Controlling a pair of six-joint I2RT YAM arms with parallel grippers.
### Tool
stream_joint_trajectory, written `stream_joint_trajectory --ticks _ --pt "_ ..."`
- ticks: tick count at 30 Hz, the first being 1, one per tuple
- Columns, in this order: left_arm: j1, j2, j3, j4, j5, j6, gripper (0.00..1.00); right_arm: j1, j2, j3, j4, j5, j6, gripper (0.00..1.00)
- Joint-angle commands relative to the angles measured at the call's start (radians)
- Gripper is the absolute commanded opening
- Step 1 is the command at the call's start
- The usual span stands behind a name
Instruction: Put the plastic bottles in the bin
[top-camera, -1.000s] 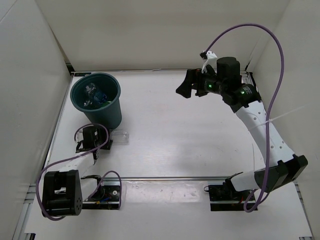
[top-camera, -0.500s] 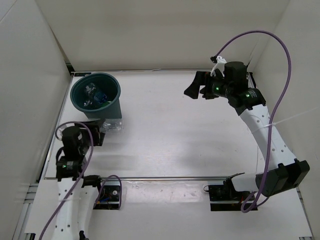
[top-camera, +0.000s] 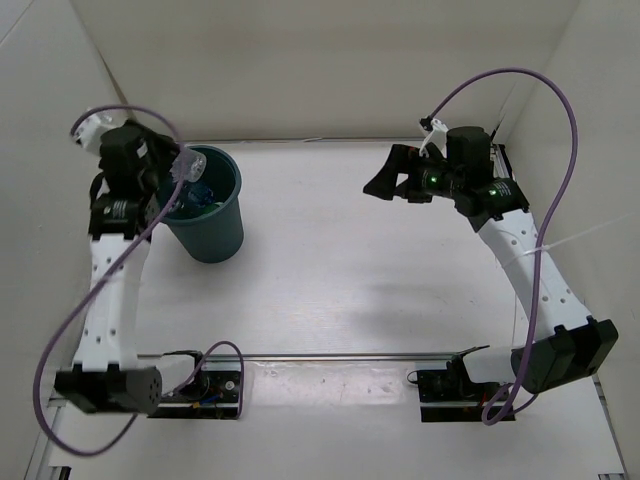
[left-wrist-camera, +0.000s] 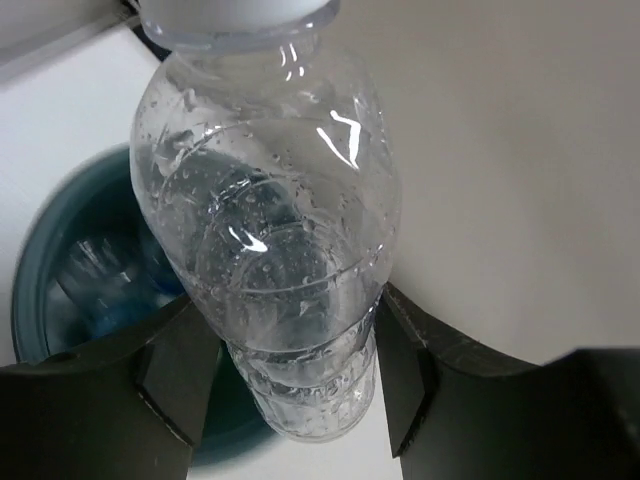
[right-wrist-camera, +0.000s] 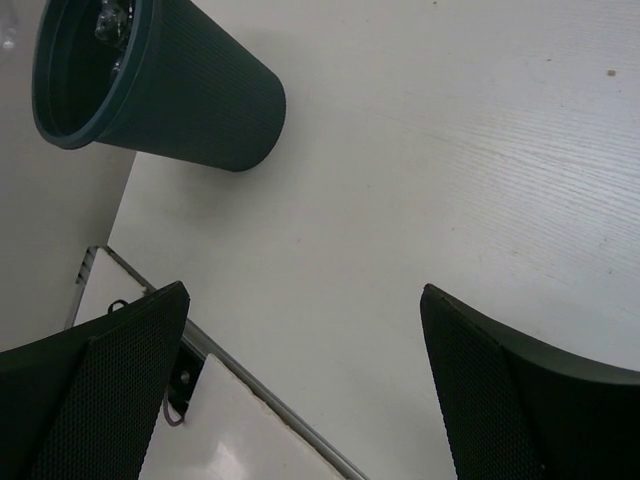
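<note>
My left gripper (top-camera: 170, 180) is starting to open around a clear label-less bottle (top-camera: 188, 166) and holds it above the near-left rim of the dark teal bin (top-camera: 215, 235). In the left wrist view the bottle (left-wrist-camera: 270, 220) fills the frame between my black fingers (left-wrist-camera: 400, 370), with the bin (left-wrist-camera: 40, 300) below at left. Other bottles, blue-labelled and green, lie inside the bin (top-camera: 200, 195). My right gripper (top-camera: 385, 178) is open and empty, raised at the back right. In the right wrist view the bin (right-wrist-camera: 190, 95) stands at the upper left.
White walls enclose the table on the left, back and right. A metal rail (top-camera: 330, 356) runs along the near edge by the arm bases. The purple cable (top-camera: 540, 100) loops above my right arm.
My left arm has lifted the clear bottle from the table by the bin's base up over the bin's rim. My right gripper has shifted only slightly.
</note>
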Motion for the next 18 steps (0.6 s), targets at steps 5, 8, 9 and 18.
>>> stream_joint_trajectory --ticks 5,8,9,18 --pt "-0.153 0.171 0.027 0.075 -0.411 0.241 1.0 -0.049 -0.009 0.029 -0.037 0.076 0.093 1.0" --pt "-0.181 0.096 0.008 0.075 -0.469 0.262 1.0 -0.087 0.04 0.131 -0.198 0.075 0.076 1.0" --pt "-0.181 0.076 0.008 0.075 -0.484 0.276 1.0 -0.099 0.052 0.158 -0.233 0.075 0.061 1.0" --pt "-0.218 -0.362 -0.378 0.055 -0.611 0.403 1.0 -0.216 -0.1 0.029 -0.275 0.148 0.005 1.0"
